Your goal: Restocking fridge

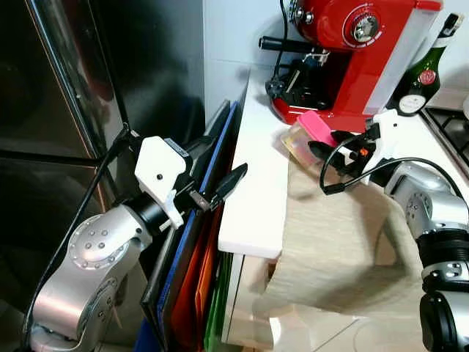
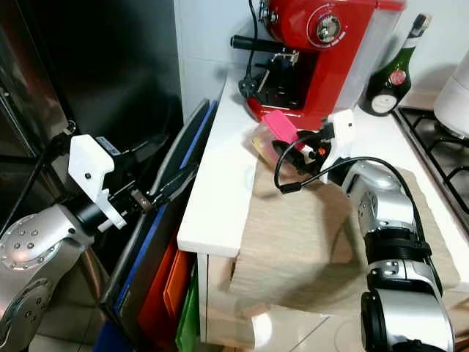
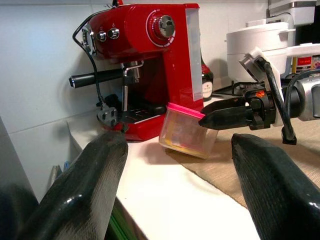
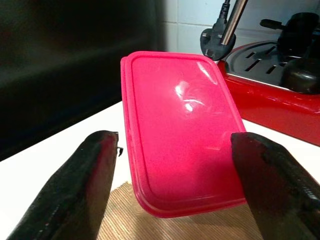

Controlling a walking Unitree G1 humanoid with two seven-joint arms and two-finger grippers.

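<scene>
Right claw (image 1: 322,150) spread wide around a pink-lidded clear plastic tub (image 1: 311,138) on the white bench (image 1: 253,198) — an off-centre pinch could topple it; left claw (image 1: 220,192) open, idle.

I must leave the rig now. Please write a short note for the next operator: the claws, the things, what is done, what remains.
Right claw: open, fingers either side of the box, not closed on it yet.
Left claw: open, holds nothing, beside the counter edge near the fridge.
Box: pink lid, clear body, on the counter in front of the coffee machine, at the mat edge.
Done: right claw lined up on the box.
Left: close, lift, open the shut fridge, put the box in.
</scene>
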